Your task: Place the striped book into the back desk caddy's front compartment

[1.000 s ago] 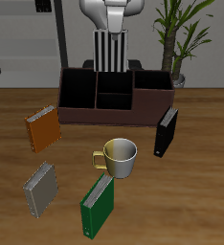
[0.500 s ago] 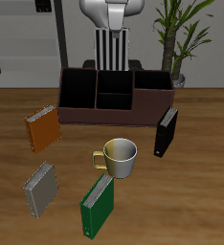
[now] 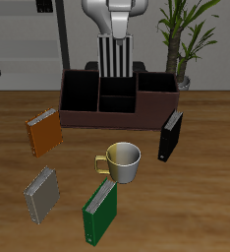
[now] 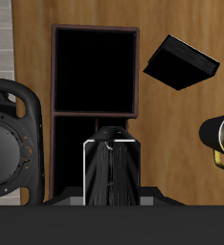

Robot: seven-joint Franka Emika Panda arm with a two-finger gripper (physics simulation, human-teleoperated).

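Note:
The striped book (image 3: 115, 56) hangs upright above the back rim of the back desk caddy (image 3: 117, 119), a low reddish-brown box with black-lined compartments. My gripper (image 3: 116, 37) is shut on the book's upper end; one fingertip shows against the book's front cover. In the wrist view the striped book (image 4: 111, 174) is seen edge-on over the caddy, with a large black compartment (image 4: 95, 72) beyond it. The book is not inside any compartment.
In front of the caddy stand a cream mug (image 3: 123, 162), an orange book (image 3: 44, 131), a speckled grey book (image 3: 42, 194), a green book (image 3: 100, 214) and a black book (image 3: 171, 136). A potted plant (image 3: 182, 39) stands behind the caddy.
My gripper and the striped book have shifted slightly sideways toward the plant and a touch lower. Everything on the table is where it was.

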